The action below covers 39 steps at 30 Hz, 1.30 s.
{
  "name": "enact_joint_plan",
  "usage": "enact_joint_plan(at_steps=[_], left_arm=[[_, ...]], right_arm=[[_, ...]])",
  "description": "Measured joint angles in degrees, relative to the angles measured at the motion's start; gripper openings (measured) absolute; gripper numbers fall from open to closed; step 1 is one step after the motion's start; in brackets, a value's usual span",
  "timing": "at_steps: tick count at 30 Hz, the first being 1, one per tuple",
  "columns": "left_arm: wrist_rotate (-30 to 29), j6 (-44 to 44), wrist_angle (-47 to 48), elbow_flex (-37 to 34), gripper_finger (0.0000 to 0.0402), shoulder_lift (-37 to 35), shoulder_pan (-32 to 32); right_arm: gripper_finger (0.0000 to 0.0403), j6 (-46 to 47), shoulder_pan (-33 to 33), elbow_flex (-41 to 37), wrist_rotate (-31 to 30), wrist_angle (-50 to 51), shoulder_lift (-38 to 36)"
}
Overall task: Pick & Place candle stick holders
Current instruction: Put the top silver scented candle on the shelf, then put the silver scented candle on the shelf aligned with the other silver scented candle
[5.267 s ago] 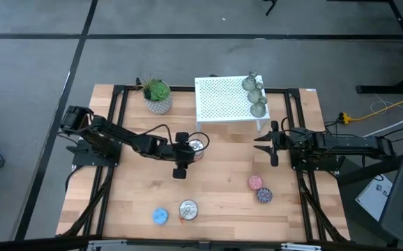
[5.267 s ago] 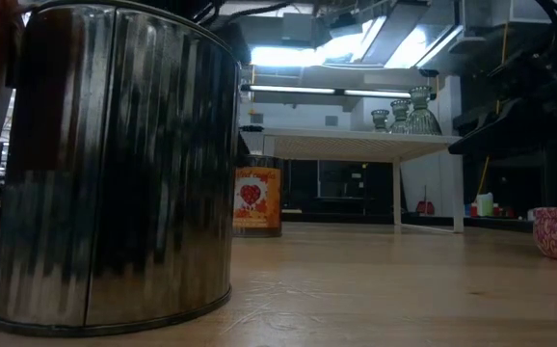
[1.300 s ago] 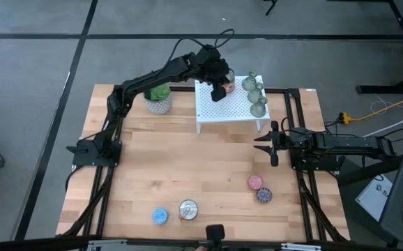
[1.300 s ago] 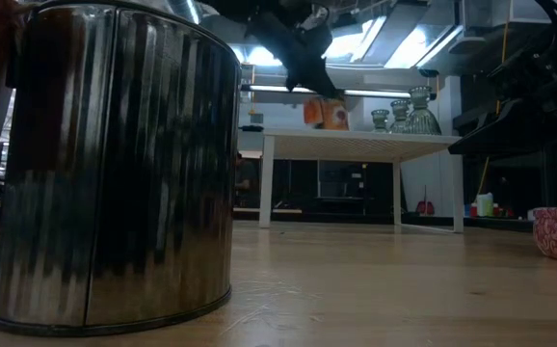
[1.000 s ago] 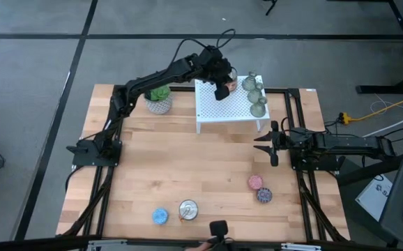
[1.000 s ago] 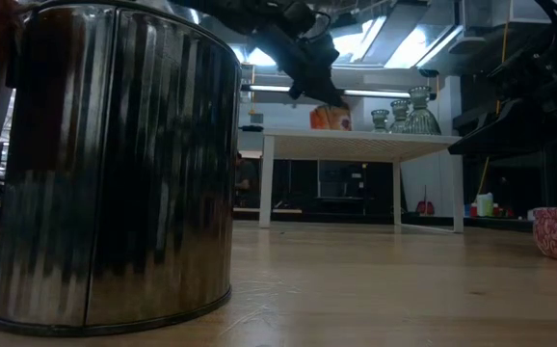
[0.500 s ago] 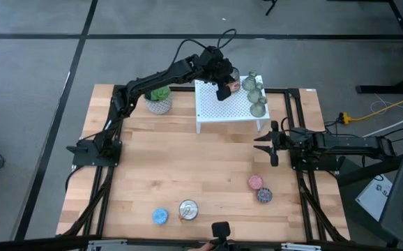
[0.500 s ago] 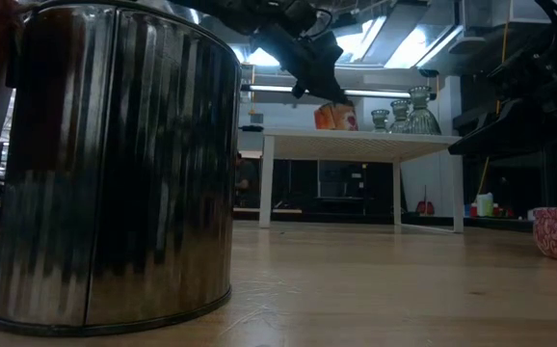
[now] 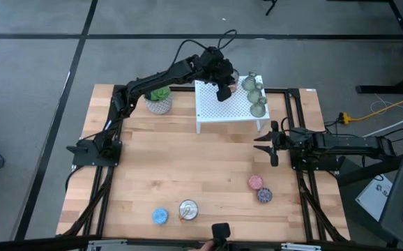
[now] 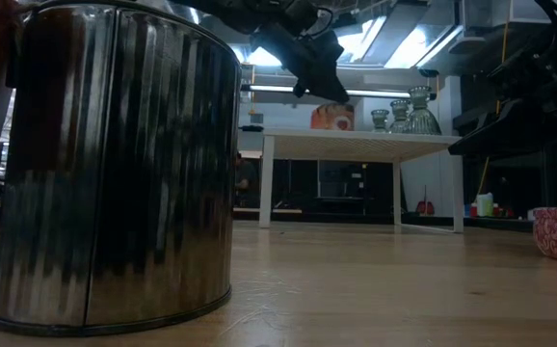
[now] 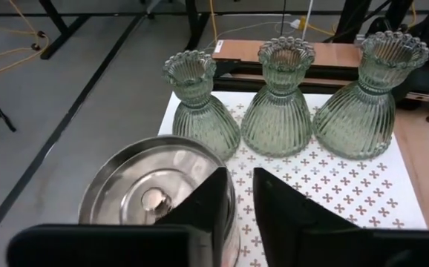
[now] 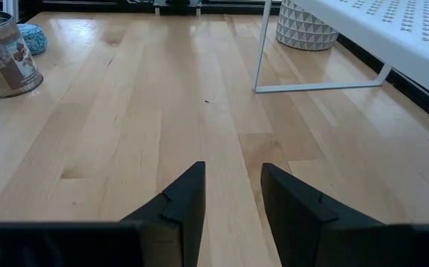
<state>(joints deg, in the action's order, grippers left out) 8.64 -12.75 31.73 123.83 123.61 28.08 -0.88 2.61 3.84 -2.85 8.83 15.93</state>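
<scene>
High view shows the left tool (image 9: 224, 89), fingers slightly apart, at the edge of a round silver-lidded tin (image 11: 159, 200) on the white perforated shelf (image 9: 219, 108) at twelve o'clock, probably releasing it beside three ribbed green-glass candle stick holders (image 9: 255, 95), while the right tool (image 9: 266, 143) waits part-open at three o'clock.

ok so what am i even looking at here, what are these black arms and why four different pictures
It is a robot with two arms at a wooden table. One picture looks down from above, one looks level across the table, and one comes from each wrist. The left tool hangs over a white rack, beside a tin and three glass holders standing on it; it is just letting go of the tin. The right tool waits open and empty at the right. Also on the table: a plant, another tin and three discs.
</scene>
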Motion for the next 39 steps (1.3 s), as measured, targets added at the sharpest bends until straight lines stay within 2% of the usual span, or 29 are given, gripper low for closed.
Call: enact_joint_plan(at_steps=[9,14,19,26,39], left_arm=[[-0.07,-1.84,0.45,-0.02,0.0109,-0.71,-0.86],[-0.05,-3.09,0.93,0.00,0.0123,-3.06,-2.19],[-0.06,-3.72,5.19,-0.01,0.0131,-4.70,-3.85],[-0.09,-4.55,14.86,-0.01,0.0132,-7.73,-6.86],[-0.09,-8.13,34.05,-0.02,0.0132,-8.85,-18.63]], right_arm=[[0.0135,0.01,-0.01,-0.01,0.00,0.01,0.01],[0.0135,0.01,-0.01,-0.01,0.00,0.01,0.01],[0.0135,0.01,-0.02,-0.01,0.00,0.00,-0.01],[0.0135,0.00,-0.02,-0.01,-0.02,0.01,0.01],[0.0135,0.00,0.00,-0.01,-0.04,0.01,0.01]])
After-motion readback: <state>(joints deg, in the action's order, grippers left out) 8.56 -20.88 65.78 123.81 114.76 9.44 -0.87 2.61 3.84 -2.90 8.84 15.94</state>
